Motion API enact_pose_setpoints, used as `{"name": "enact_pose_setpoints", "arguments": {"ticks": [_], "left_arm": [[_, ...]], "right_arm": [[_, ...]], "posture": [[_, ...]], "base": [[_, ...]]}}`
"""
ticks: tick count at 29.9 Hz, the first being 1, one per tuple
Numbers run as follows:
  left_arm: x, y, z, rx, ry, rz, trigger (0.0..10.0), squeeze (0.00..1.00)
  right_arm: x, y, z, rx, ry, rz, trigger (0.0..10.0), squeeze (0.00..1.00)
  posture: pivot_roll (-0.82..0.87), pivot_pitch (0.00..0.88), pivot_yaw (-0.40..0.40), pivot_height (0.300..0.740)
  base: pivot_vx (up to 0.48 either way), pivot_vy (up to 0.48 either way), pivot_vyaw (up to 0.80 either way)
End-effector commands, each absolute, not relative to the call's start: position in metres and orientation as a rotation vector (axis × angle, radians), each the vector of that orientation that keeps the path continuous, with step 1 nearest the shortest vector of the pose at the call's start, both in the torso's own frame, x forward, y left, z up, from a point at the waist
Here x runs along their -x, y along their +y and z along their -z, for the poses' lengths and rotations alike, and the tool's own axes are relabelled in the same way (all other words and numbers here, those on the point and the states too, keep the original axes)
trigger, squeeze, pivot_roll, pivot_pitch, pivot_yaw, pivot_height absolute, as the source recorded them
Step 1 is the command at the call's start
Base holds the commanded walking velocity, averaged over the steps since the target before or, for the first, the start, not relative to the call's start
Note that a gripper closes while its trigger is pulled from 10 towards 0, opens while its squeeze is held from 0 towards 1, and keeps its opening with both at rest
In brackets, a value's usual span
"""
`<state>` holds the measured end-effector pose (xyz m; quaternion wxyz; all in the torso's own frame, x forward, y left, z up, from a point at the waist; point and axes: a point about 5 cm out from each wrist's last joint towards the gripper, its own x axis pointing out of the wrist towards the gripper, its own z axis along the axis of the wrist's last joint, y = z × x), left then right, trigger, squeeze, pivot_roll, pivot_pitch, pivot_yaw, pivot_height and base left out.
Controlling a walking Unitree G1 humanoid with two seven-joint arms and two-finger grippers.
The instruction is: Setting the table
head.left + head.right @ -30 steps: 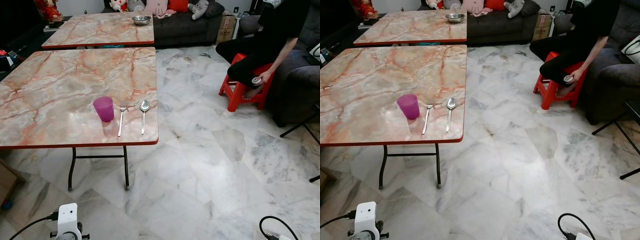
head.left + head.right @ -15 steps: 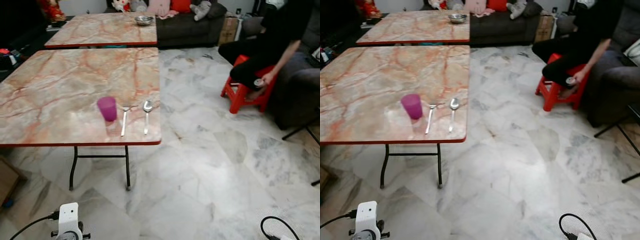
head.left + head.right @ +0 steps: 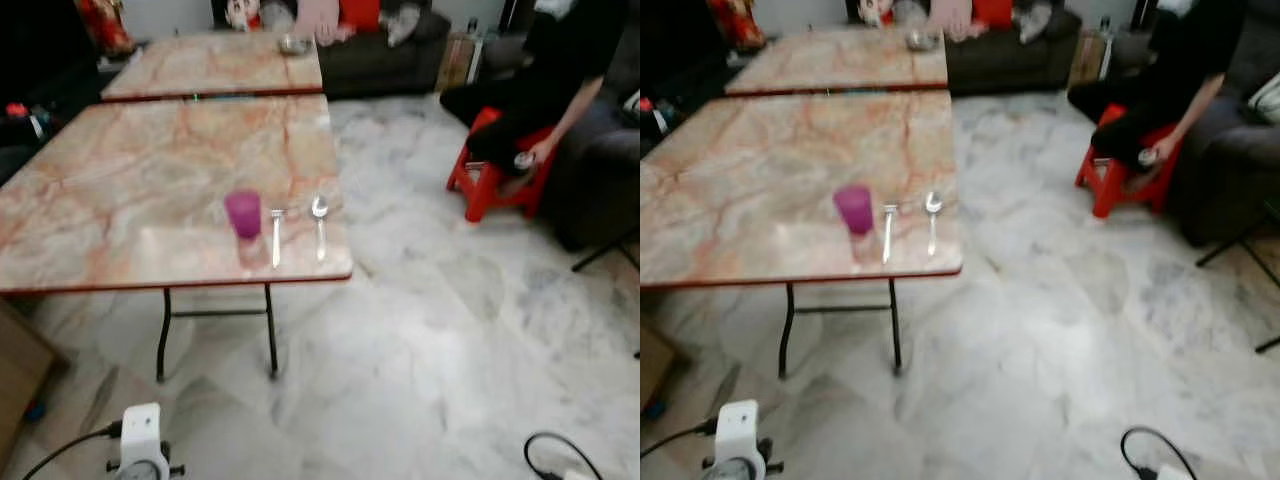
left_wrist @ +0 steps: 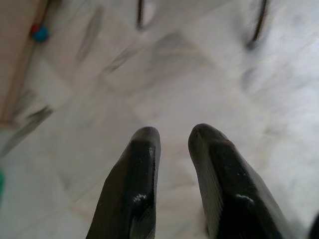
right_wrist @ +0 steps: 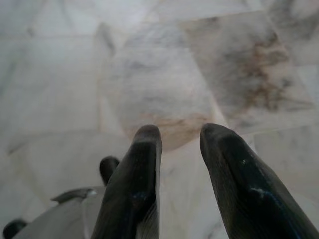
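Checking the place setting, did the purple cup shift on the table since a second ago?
No. The purple cup remains just left of the fork; the camera moved.

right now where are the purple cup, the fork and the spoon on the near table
purple cup (image 3: 243, 214), left eye view, middle of its side wall
fork (image 3: 276, 238), left eye view, midway along its handle
spoon (image 3: 319, 207), left eye view, on its bowl

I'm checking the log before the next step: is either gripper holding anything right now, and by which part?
Nothing is held. The left gripper and right gripper both hang open over the bare floor, with only a gap between the fingers.
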<state>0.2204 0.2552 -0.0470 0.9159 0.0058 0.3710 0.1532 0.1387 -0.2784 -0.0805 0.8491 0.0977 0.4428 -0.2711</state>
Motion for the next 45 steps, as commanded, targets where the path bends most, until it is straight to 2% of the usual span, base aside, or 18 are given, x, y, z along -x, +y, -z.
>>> {"name": "enact_pose_setpoints", "arguments": {"ticks": [1,33,45], "left_arm": [[-0.2143,0.2572,0.0504,-0.023,0.785,-0.324,10.0,0.0],[-0.2146,0.2566,0.0499,-0.015,0.769,-0.328,10.0,0.0],[-0.2145,0.2567,0.05,-0.018,0.772,-0.331,10.0,0.0]], "right_arm": [[-0.139,-0.279,0.0801,-0.209,0.928,0.576,10.0,0.0],[-0.1389,-0.2794,0.0799,-0.209,0.925,0.578,10.0,0.0],[-0.1389,-0.2794,0.08,-0.207,0.927,0.577,10.0,0.0]], "posture": [[0.0,0.048,0.032,0.74],[0.0,0.048,0.028,0.74],[0.0,0.043,0.028,0.74]], "base": [[0.0,0.0,0.0],[0.0,0.0,0.0],[0.301,0.0,0.0]]}}
